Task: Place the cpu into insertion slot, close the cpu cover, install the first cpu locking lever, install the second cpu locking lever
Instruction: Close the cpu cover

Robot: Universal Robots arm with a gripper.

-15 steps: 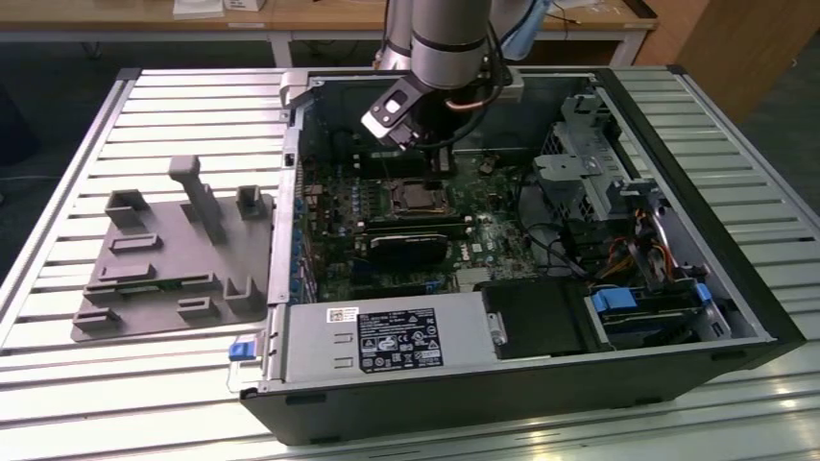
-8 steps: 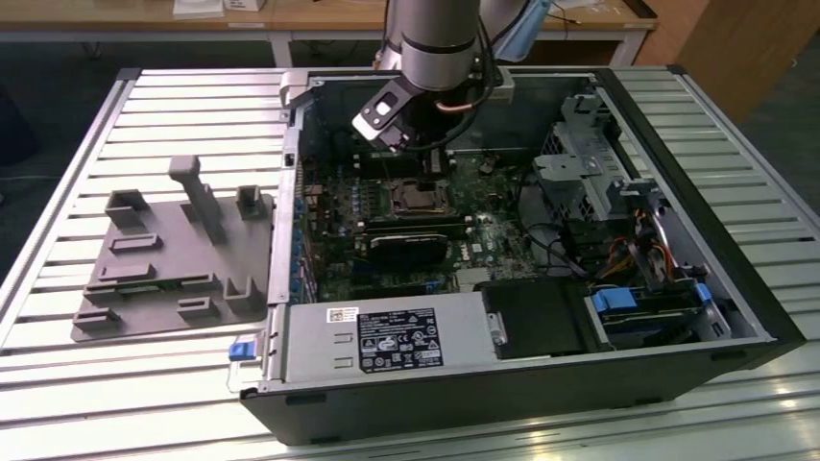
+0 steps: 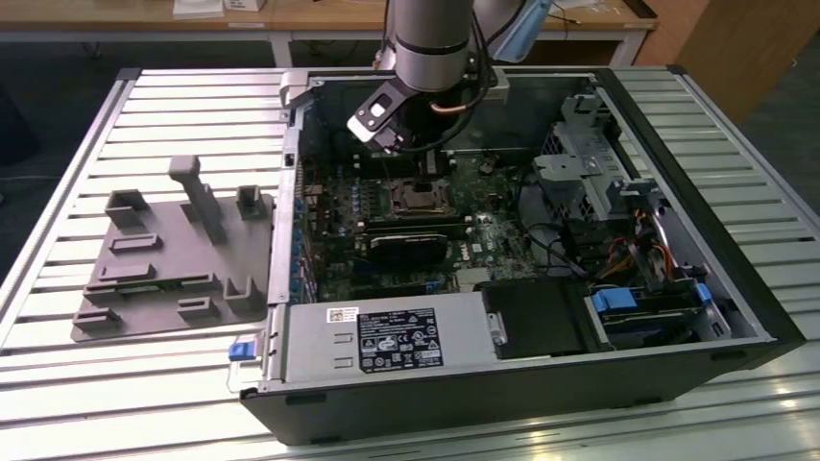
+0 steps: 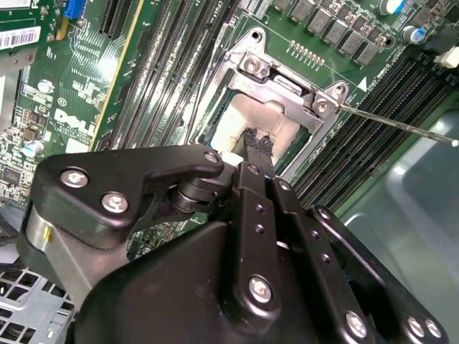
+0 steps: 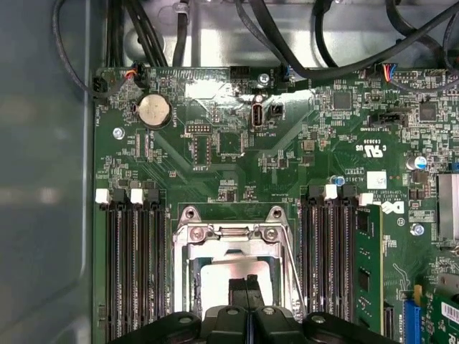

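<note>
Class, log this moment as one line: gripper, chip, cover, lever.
gripper: shut, tips over chip | cover: down, framing chip | lever: rod angled away from cover

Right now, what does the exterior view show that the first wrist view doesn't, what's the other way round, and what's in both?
The exterior view takes in the whole open computer case, the grey fixture tray on the slatted table at the exterior view's left, and the arm reaching in. The first wrist view adds close detail: the coin battery and the shut gripper over the cpu. Both show the green motherboard and the silvery cpu cover at its middle.
</note>
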